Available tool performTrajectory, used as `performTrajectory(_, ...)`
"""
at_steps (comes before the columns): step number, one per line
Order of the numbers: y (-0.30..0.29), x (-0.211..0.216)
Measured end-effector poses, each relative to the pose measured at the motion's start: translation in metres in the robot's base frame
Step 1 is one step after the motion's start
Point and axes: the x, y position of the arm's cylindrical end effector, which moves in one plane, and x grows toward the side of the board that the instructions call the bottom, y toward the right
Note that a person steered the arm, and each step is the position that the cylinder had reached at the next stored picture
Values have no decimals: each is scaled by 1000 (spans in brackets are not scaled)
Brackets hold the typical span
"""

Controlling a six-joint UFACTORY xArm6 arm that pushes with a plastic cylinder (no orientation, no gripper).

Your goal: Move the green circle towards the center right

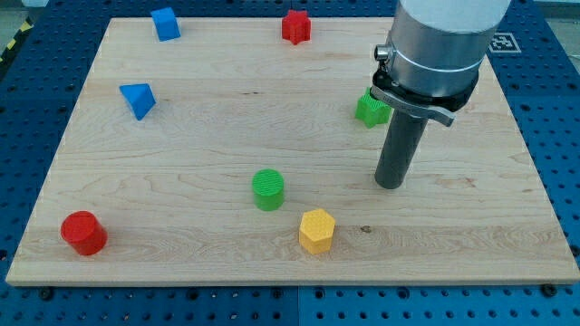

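Your green circle sits low on the table, a little to the view's left of the middle, with the yellow block just beside it toward the view's bottom right. My tip rests on the wood well to the view's right of the circle, about level with it. There is no gripper here, only a plain rod, so nothing opens, closes or is held.

Here is what you should watch:

1. The tip stands on the wrong side. To push the circle rightward you need to get round to its left; a straight run across from here would likely knock it further left instead.
2. The circle is round, so an off-centre push may let it roll off the tip and drift toward the yellow block, which could then be dragged along.
3. A second green block, its shape partly hidden behind the arm, lies just above the tip near the centre right. Mistake it for the target, or push the circle too high, and the 2 may collide.

The blue blocks and red blocks lie well apart from this path.
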Motion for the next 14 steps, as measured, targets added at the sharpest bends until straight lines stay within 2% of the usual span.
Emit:
performTrajectory(2, -100, -52)
performTrajectory(3, -180, -52)
performTrajectory(4, -225, -30)
performTrajectory(5, -228, 0)
performTrajectory(6, -232, 8)
performTrajectory(8, -191, 12)
performTrajectory(10, -159, 41)
performTrajectory(14, -128, 23)
